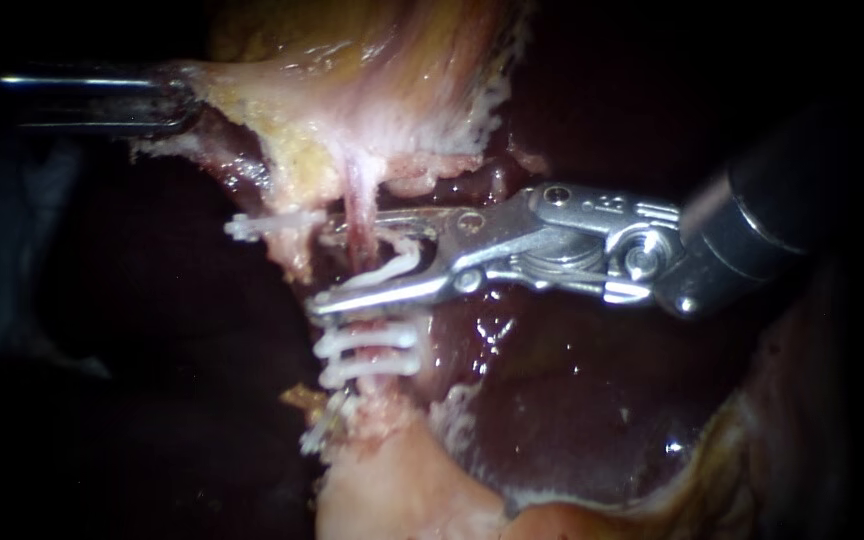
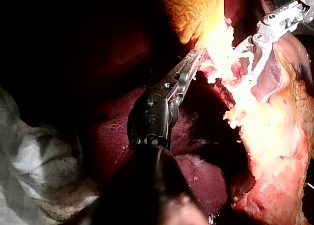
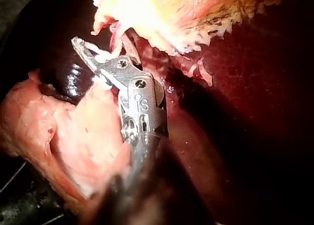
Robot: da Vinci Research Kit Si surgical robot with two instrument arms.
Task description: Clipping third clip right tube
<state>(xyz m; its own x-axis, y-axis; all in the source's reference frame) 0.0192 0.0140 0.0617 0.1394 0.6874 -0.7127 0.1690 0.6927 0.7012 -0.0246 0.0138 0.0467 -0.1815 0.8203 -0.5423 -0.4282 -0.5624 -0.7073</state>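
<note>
Two hands: one at the tip of each slender instrument, both busy on the same stretched stalk.
Right hand (image 1: 352, 265): apart, not yet squeezed, straddling the right tube with one half on each side of it; slim, polished, hinged steel.
New clip (image 1: 392, 268): white, thin and curved, seated between the halves of that hand and lying across the tube, seemingly ready to be pressed shut.
Right tube (image 1: 357, 215): narrow pink cord, drawn taut and upright between pale tissue above and below, probably to give room for clipping.
Set clips (image 1: 367, 340): two white ridged bars across the same tube, stacked just below the hand.
Left hand (image 2: 190, 68): clamped on the pale fatty tissue (image 1: 352, 80), apparently pulling it away to keep the tube stretched.
Liver (image 1: 572, 400): dark red, smooth, wet and glossy, behind everything.
</note>
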